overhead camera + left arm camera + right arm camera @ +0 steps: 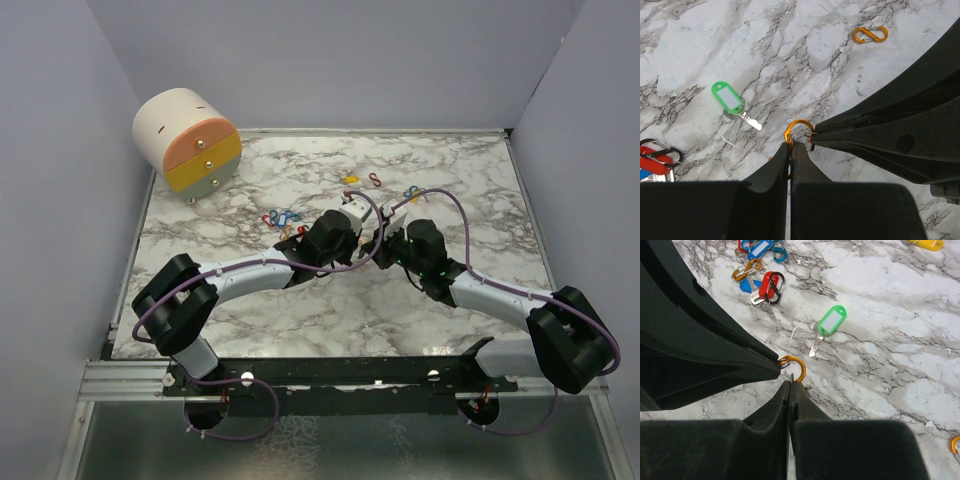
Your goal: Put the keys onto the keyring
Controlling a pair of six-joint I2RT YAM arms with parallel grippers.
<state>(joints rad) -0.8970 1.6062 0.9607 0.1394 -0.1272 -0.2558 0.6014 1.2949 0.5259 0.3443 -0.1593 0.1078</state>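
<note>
White marble table [685, 45] with grey and dark veins. Black left gripper [791, 146] and black right gripper [790, 384]. Shiny orange clip [799, 129] right at both tips. Green key tag [728, 97] with a white label, ahead-left of the left tips. Second orange clip [870, 34] farther ahead, to the right. Red tag [767, 284], blue tag [760, 248] ahead-left of the right tips; yellow tag [926, 244] far ahead-right.

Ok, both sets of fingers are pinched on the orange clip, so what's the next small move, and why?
Probably open the left gripper and back it off, leaving the right gripper shut on the orange clip. Both are clamped on it, so neither can fetch a key, and the green key tag lies loose on the marble table close by.
</note>
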